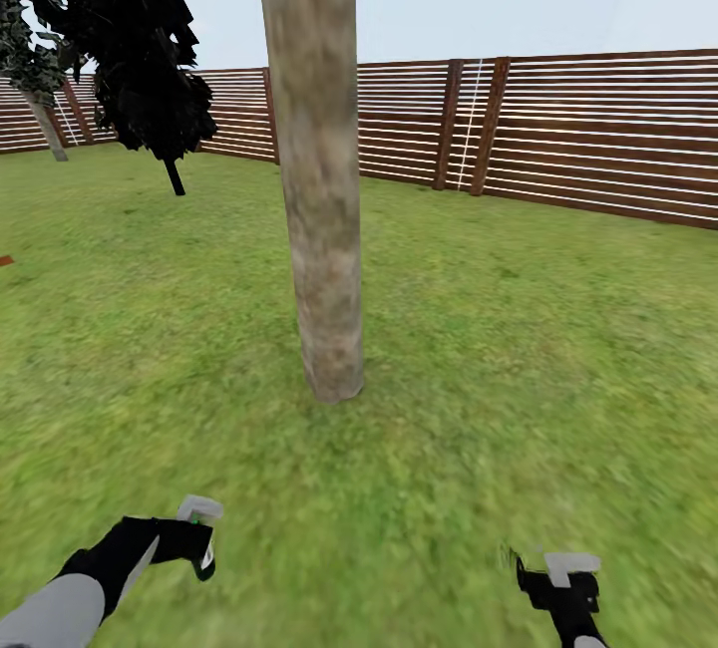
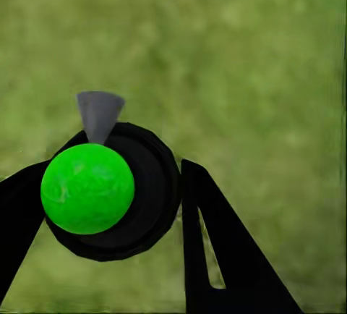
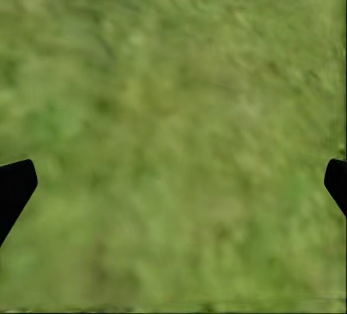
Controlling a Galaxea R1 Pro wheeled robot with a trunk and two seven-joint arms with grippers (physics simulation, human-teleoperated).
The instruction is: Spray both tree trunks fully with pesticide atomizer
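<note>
Left fingers (image 2: 181,220) pinch green, grey-nozzled pesticide atomizer (image 2: 88,187).

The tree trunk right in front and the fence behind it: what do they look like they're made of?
The tree trunk looks like smooth, matte bark, going by its blotchy grey-brown mottling, with no gloss or deep ridges. The fence looks like stained brown wood: thin horizontal slats with pale gaps between them, fixed to darker upright posts. Both are simulator renders, so that is only the look.

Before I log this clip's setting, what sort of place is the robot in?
Most likely a fenced garden: a green lawn, a brown slatted wooden fence along its far edge, and a thick bare tree trunk rising from the grass, with a dark conifer farther back.
</note>
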